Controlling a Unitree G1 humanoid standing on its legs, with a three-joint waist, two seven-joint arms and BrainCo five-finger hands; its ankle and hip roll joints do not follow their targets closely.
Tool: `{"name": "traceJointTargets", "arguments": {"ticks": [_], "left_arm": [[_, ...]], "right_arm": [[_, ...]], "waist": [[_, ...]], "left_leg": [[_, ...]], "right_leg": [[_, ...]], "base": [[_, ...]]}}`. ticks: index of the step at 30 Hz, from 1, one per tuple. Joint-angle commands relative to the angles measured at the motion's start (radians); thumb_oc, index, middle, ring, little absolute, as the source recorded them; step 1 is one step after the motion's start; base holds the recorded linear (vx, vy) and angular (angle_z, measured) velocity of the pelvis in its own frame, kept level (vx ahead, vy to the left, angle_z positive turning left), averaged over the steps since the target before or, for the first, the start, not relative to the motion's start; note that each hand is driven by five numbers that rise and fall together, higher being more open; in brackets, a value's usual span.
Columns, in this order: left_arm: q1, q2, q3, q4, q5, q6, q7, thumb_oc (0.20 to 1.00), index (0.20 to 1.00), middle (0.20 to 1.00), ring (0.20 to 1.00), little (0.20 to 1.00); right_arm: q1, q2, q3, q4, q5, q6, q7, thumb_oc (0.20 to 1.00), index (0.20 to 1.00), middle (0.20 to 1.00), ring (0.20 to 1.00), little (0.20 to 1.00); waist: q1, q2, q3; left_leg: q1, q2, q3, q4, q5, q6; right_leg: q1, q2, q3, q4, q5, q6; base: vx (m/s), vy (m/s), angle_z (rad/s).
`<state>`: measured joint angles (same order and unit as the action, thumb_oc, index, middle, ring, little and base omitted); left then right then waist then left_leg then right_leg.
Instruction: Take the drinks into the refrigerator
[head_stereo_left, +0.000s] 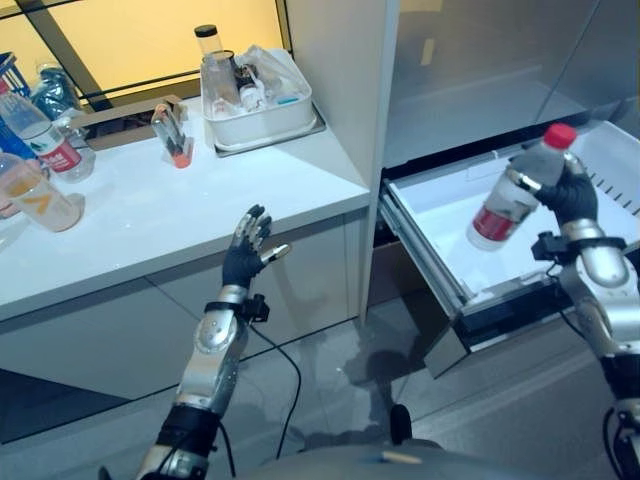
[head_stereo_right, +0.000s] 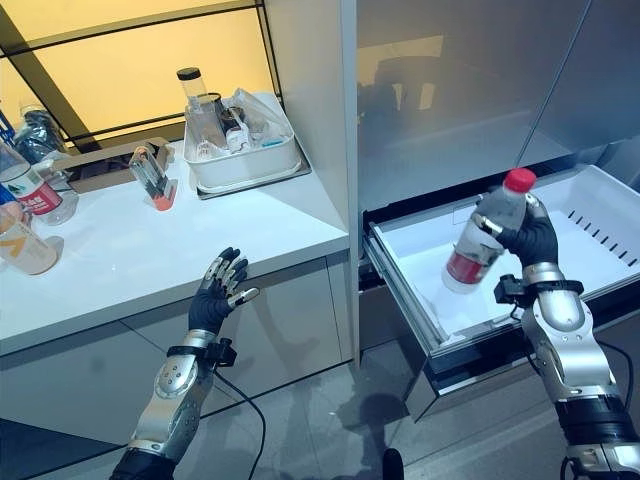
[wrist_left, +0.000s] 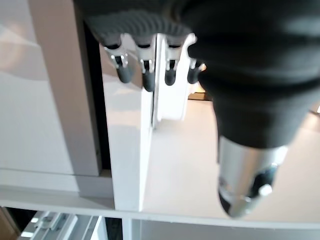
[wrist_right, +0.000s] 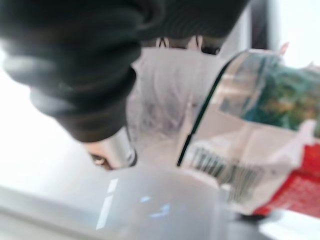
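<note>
My left hand (head_stereo_left: 250, 248) hangs idle in front of the counter (head_stereo_left: 150, 215) edge, fingers straight and spread, holding nothing. My right hand (head_stereo_right: 532, 238) is wrapped round a bottle (head_stereo_right: 484, 243), gripping it high, near the red cap, so the body with its red label slants down and away from the palm toward the robot's left. It hangs over the open drawer (head_stereo_right: 420, 240) of the refrigerator, base above the white floor and, as far as I can tell, not touching it.

I judge the step is the lay-down. I would lower the wrist until the base meets the floor, keep the bottle off the front rim, and only then loosen the fingers, so it does not drop or roll.

Further back, more bottles (head_stereo_left: 40, 140) wait at the counter's left end, well apart from either hand. A white tub (head_stereo_left: 262, 118) of odds and ends sits behind.
</note>
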<state>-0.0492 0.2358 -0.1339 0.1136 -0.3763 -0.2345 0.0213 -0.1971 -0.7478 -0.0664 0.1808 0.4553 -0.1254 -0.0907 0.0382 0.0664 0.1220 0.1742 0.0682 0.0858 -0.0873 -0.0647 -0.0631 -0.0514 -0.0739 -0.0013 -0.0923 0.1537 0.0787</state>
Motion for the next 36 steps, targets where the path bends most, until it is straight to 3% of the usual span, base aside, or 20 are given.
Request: {"name": "traceJointTargets", "arguments": {"ticks": [1,7,8,18,21,27,36], "left_arm": [[0.074,0.058,-0.026,0.032,-0.027,0.012,-0.010,1.000,1.000,1.000,1.000,1.000],[0.075,0.058,-0.047,0.038,-0.047,0.014,-0.027,1.000,1.000,1.000,1.000,1.000],[0.080,0.062,-0.062,0.041,-0.054,0.014,-0.035,1.000,1.000,1.000,1.000,1.000],[0.077,0.071,-0.127,0.031,-0.086,0.022,-0.078,1.000,1.000,1.000,1.000,1.000],[0.070,0.073,-0.138,0.031,-0.092,0.024,-0.083,1.000,1.000,1.000,1.000,1.000],[0.041,0.078,-0.165,0.022,-0.098,0.030,-0.083,1.000,1.000,1.000,1.000,1.000],[0.026,0.081,-0.152,0.028,-0.089,0.022,-0.068,1.000,1.000,1.000,1.000,1.000]], "right_arm": [[-0.126,0.032,-0.063,0.035,-0.089,-0.063,-0.048,0.200,0.200,0.200,0.200,0.200],[-0.169,0.060,0.012,0.284,-0.187,-0.021,-0.072,0.200,0.200,0.200,0.200,0.200],[-0.207,0.080,0.057,0.416,-0.205,-0.008,-0.076,0.200,0.200,0.200,0.200,0.200],[-0.412,0.164,0.329,0.877,-0.343,0.056,0.011,0.200,0.200,0.200,0.200,0.200],[-0.458,0.176,0.386,0.939,-0.402,0.067,0.027,0.200,0.200,0.200,0.200,0.200],[-0.554,0.230,0.561,1.087,-0.684,0.113,0.042,0.200,0.200,0.200,0.200,0.200],[-0.505,0.343,0.607,1.155,-0.772,0.128,0.051,0.200,0.200,0.200,0.200,0.200]], "waist": [[-0.010,-0.083,-0.043],[0.001,-0.081,-0.037],[0.009,-0.079,-0.034],[0.037,-0.081,-0.007],[0.045,-0.082,-0.001],[0.072,-0.084,0.026],[0.100,-0.077,0.060]], "left_leg": [[-0.069,-0.068,-0.009,0.024,0.009,0.057],[-0.071,-0.070,-0.016,0.022,0.011,0.058],[-0.065,-0.069,-0.019,0.019,0.003,0.058],[-0.083,-0.074,-0.027,0.022,0.009,0.061],[-0.089,-0.076,-0.031,0.022,0.012,0.062],[-0.123,-0.084,-0.044,0.026,0.023,0.064],[-0.158,-0.093,-0.081,0.030,0.036,0.068]], "right_leg": [[0.105,-0.010,-0.020,0.051,-0.111,0.026],[0.110,-0.013,-0.025,0.047,-0.110,0.026],[0.117,-0.013,-0.029,0.045,-0.117,0.028],[0.104,-0.018,-0.032,0.049,-0.109,0.029],[0.099,-0.019,-0.032,0.049,-0.106,0.031],[0.076,-0.027,-0.042,0.053,-0.101,0.031],[0.058,-0.040,-0.071,0.067,-0.105,0.031]], "base": [[0.00,0.000,0.00],[0.01,0.003,0.01],[0.03,0.008,-0.06],[0.00,0.001,0.00],[-0.02,0.002,0.08],[-0.02,0.000,0.02],[-0.01,-0.005,0.10]]}}
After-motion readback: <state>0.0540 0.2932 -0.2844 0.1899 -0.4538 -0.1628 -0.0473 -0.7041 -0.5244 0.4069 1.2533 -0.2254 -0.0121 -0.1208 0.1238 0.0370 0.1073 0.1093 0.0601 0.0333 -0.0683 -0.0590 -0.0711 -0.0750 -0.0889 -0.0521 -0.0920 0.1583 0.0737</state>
